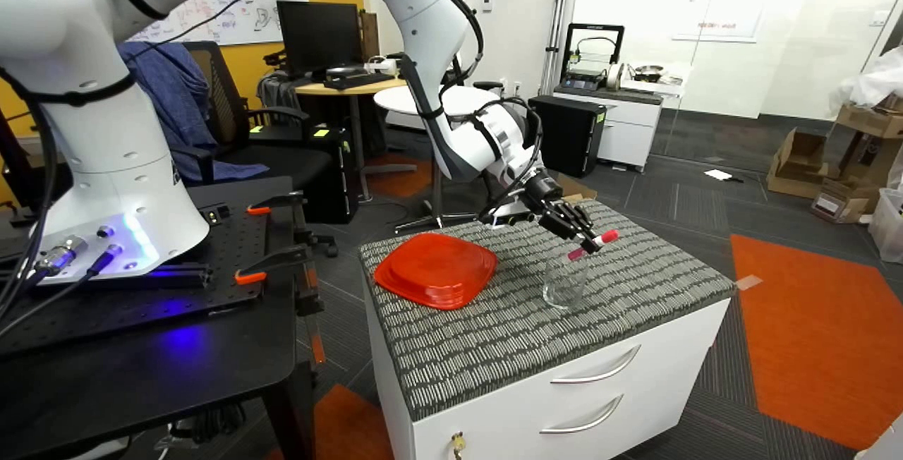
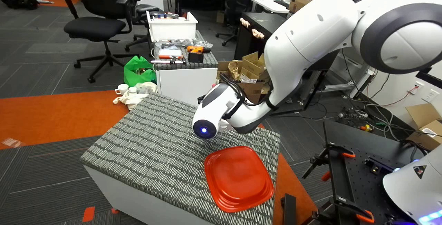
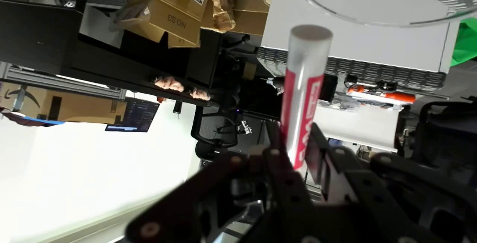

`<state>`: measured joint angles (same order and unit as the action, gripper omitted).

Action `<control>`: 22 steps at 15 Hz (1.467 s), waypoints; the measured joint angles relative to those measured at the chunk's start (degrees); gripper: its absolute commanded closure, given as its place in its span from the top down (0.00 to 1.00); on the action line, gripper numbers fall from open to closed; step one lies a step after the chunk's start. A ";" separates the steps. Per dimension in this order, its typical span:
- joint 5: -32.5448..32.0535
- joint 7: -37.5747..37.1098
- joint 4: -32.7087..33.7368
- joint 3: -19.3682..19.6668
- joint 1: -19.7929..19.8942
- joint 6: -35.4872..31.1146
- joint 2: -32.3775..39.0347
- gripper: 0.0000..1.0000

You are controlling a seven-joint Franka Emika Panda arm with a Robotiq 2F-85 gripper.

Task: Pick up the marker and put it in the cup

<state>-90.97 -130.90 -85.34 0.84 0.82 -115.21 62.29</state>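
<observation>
Over the patterned worktop (image 1: 508, 347), at the end of the white arm (image 1: 427, 29), the gripper (image 3: 295, 136) is clamped on the marker (image 3: 303, 97), one finger on either side of it. In the wrist view the marker sticks out past the fingers, its red label and whitish end facing the camera. In an exterior view the marker (image 1: 609, 236) slants, a red end higher, the other side reaching down to about the height of the rim of the cup (image 1: 563, 295). Whether it touches the cup or lies over its mouth cannot be told. The clear cup stands upright on the worktop; its rim curves across the top of the wrist view, near the marker's whitish end.

Near the cup, but apart from it, a wide orange-red dish (image 1: 441, 266) lies on the worktop, visible in both exterior views. In an exterior view the wrist joint (image 2: 204, 129), with its blue light, stands in front of the gripper. Beneath the worktop is a white cabinet (image 1: 508, 410) with curved handles (image 1: 596, 377). Farther out, the arm's base (image 1: 127, 192) sits on a black table (image 1: 233, 368), and an orange-and-black drill (image 2: 197, 50) lies near a white bin (image 2: 172, 31).
</observation>
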 measured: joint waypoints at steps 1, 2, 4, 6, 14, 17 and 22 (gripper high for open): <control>0.12 0.00 1.10 0.00 -0.01 0.02 0.94 0.05; 0.22 0.01 2.24 0.00 -0.03 0.02 1.87 0.05; 0.35 0.01 4.35 0.00 -0.08 0.03 3.55 0.05; 0.51 0.06 6.24 0.00 -0.19 0.03 4.93 0.45; 1.96 0.44 10.52 0.36 -0.93 0.03 7.50 0.96; 2.43 0.45 10.63 0.74 -0.98 0.11 7.40 1.00; 2.51 0.43 6.68 1.82 -1.06 0.76 3.94 1.00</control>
<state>-88.46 -130.47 -78.66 2.66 -0.24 -114.44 66.22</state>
